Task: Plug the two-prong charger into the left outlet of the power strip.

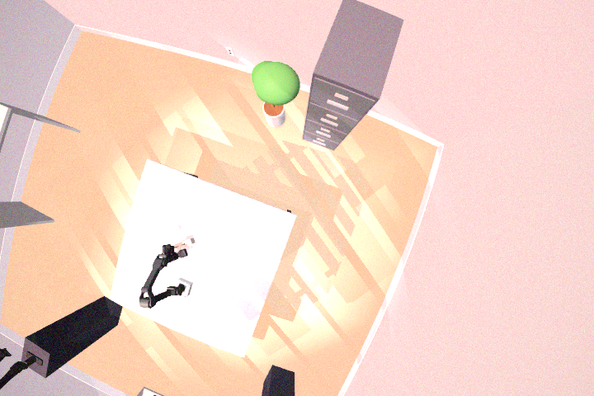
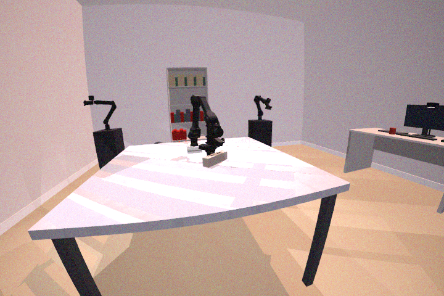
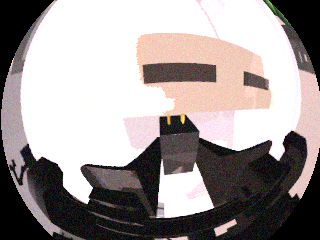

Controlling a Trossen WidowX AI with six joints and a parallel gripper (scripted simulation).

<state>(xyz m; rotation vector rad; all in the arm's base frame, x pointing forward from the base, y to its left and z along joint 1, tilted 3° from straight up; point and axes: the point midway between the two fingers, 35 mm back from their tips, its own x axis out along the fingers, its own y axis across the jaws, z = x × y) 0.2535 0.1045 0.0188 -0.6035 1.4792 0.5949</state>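
White table (image 2: 180, 209) w/ dark legs, foreground. Mid-table: beige power strip (image 2: 214, 158) lying flat, w/ the black arm (image 2: 208, 118) bent over it. Gripper (image 2: 212, 149) points down, fingers clenched on the dark charger (image 3: 179, 143). Wrist view: charger's two yellow prongs (image 3: 176, 119) point at the strip (image 3: 207, 74), tips just short of its near edge, below the middle of the long dark left slot (image 3: 180, 72); smaller slot (image 3: 256, 80) to the right. Contact betw. prongs and strip: cannot tell. Behind: two pedestals w/ arms (image 2: 105, 111), shelf unit (image 2: 168, 104) at back wall. Desk w/ monitor (image 2: 428, 118) far right.
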